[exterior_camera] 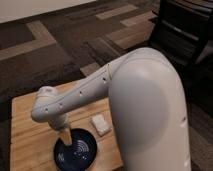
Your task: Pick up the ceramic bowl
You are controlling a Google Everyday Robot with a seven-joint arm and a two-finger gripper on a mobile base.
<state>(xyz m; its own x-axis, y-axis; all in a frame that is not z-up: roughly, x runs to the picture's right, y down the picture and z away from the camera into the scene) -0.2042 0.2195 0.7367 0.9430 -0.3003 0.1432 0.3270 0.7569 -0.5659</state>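
Note:
The ceramic bowl (76,150) is a wide, shallow dark navy bowl with white swirl lines inside. It sits on the wooden table (25,135) near its front edge. My white arm reaches in from the right and bends down over the bowl. My gripper (65,134) hangs at the bowl's far left rim, with a pale fingertip touching or just above the rim. The wrist hides most of the gripper.
A small white rectangular object (100,124) lies on the table just right of the bowl. The table stands on patterned dark carpet. A dark chair or cabinet (182,30) stands at the back right.

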